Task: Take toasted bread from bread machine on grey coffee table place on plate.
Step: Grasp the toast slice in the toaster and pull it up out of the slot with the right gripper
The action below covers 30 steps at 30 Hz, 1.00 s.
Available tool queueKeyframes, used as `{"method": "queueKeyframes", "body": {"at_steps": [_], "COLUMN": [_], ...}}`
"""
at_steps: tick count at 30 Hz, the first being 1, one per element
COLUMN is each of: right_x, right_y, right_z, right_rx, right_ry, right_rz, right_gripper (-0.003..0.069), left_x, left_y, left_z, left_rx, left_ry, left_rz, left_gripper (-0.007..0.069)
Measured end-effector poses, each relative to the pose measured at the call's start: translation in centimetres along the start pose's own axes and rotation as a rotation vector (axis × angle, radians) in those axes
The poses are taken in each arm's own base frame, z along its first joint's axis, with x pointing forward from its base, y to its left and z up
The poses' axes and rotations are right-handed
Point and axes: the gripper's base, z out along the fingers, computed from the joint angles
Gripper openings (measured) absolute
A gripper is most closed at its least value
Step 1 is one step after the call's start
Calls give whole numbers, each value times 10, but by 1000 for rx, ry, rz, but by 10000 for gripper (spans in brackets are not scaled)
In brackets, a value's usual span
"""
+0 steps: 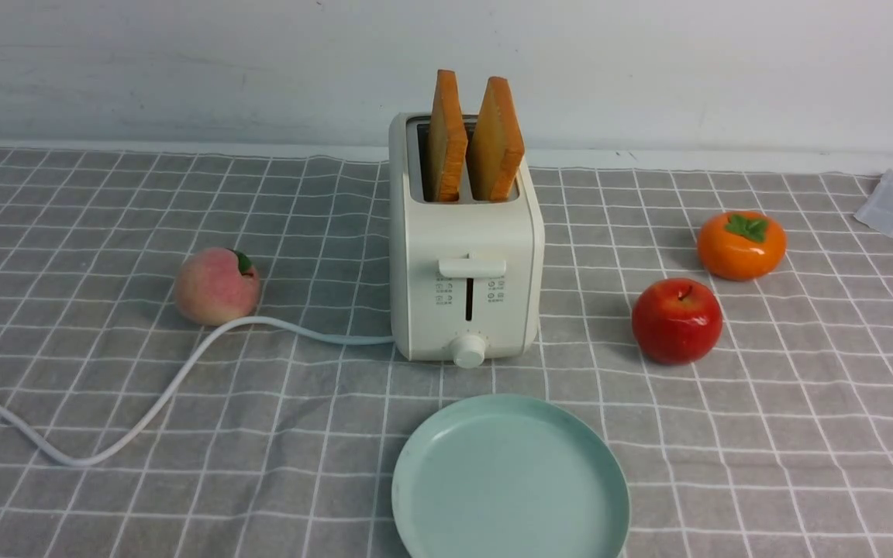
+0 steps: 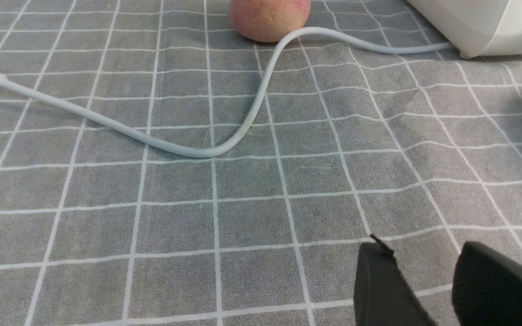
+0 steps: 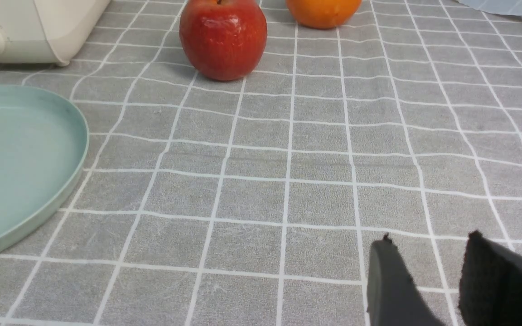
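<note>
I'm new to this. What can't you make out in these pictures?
- Front view: lower halves of the toasted bread hidden in the bread machine; its icons too small to read.
- Front view: near rim of the plate cut by bottom edge; cord runs off left edge.
- Wrist views: left gripper and right gripper show fingertips only, cut by the frame.

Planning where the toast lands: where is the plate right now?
Front view: the plate sits empty on the grey coffee table, just robot-side of the bread machine, slightly right of centre.
</note>
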Motion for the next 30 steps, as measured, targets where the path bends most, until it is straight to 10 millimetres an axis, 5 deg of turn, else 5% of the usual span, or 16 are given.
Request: {"method": "queueKeyframes", "body": {"at_steps": [23,30], "right_x": [0,-4], "right_y": [0,-2], "right_z": [0,1], "right_rx": [1,22], "right_ry": [0,-72], "right_rz": [-2,-2], "right_gripper": [242,242], "left_x": [0,-13], "left_y": [0,-2], "left_z": [0,-1], "left_rx": [-5,17], "left_ry": [-1,-141], "left_rz": [14,44], "left_gripper": [237,237]}}
